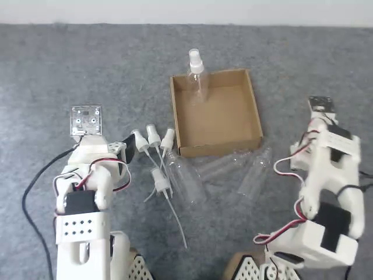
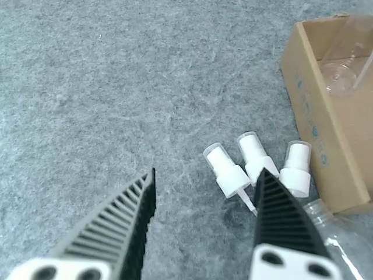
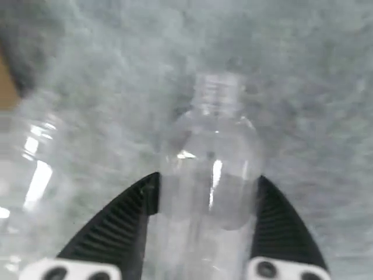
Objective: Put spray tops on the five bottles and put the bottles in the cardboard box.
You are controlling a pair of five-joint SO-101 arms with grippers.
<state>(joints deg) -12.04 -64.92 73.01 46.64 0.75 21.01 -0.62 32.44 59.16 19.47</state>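
The cardboard box [image 1: 247,108] lies open at the table's middle, and one clear bottle with a white spray top [image 1: 197,74] stands in its far left corner. Three white spray tops [image 2: 250,169] lie in a row beside the box's near left corner, with a fourth [image 1: 159,179] closer to me. Three clear uncapped bottles [image 1: 187,182] lie in front of the box. My left gripper [image 2: 208,170] is open just short of the three tops, holding nothing. My right gripper [image 3: 208,177] is open, its fingers on either side of an uncapped bottle [image 3: 211,169] whose neck points away.
Grey carpet [image 1: 87,64] covers the table. The left arm [image 1: 87,192] stands at the near left and the right arm [image 1: 326,192] at the near right. Open carpet lies left of and behind the box.
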